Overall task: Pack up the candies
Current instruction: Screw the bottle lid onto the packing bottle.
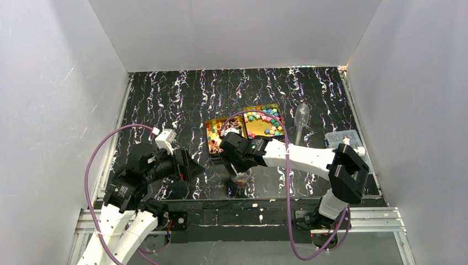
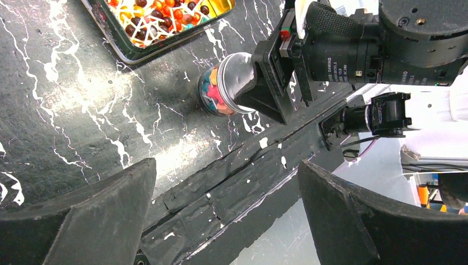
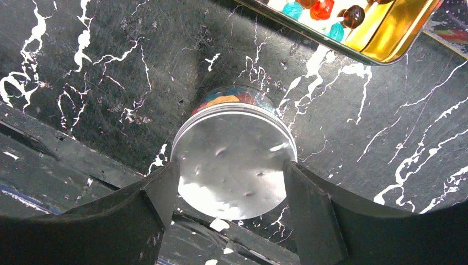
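Now your right gripper (image 3: 230,179) is straight over the small clear jar (image 3: 232,98), which stands upright near the front edge of the desk (image 3: 83,66), its axis running up into the gripper. The fingers sit on opposite sides of the round lid (image 3: 234,149), fairly wide apart. Their pads look pressed to its rim, so you appear to have hold of the lid and nothing else. Some candies (image 2: 212,94) show through the glass below the lid; the others lie in the two gold tins (image 1: 255,128) just beyond the jar, farther from the arm bases. Your left gripper (image 2: 226,171) is spread fully and holds nothing; it hangs to the left of the jar, pointing toward it but apart from it. So the right arm is the one on the job. Any twist, press or lift of the lid goes along that upright axis, and I'd judge a sideways tug could tip the jar.
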Robot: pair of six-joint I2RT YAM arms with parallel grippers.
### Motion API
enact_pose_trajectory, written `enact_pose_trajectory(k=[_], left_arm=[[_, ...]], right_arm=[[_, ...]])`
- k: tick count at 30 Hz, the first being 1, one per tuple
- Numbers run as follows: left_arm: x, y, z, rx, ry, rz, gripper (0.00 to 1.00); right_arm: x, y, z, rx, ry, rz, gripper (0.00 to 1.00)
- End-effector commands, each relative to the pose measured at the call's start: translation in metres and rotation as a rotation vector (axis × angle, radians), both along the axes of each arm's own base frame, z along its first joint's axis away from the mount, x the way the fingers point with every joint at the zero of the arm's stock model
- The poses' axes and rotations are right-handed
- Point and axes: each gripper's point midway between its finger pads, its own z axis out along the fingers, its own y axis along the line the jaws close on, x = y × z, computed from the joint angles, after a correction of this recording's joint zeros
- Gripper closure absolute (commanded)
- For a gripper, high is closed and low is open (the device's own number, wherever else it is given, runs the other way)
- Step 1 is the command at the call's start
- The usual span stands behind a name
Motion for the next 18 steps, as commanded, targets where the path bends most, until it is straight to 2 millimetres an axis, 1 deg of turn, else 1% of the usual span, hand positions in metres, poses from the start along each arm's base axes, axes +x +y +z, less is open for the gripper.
enact_pose_trajectory(k=[1, 6, 13, 18], left_arm=[[-0.002, -0.002, -0.001, -0.004, 0.005, -0.024, 0.01], [-0.002, -0.003, -0.002, -0.007, 0.006, -0.029, 0.01], [-0.003, -0.010, 0.001, -0.016, 0.018, -0.077, 0.01], [-0.003, -0.011, 0.012, -0.023, -0.009, -0.091, 0.01]], right_arm=[[-0.006, -0.013, -0.028, -0.101, 0.039, 0.014, 0.21], [-0.003, -0.011, -0.018, -0.079, 0.022, 0.009, 0.21], [0.002, -0.001, 0.015, -0.001, -0.021, 0.004, 0.19], [0.004, 0.001, 0.036, 0.049, -0.052, 0.002, 0.17]])
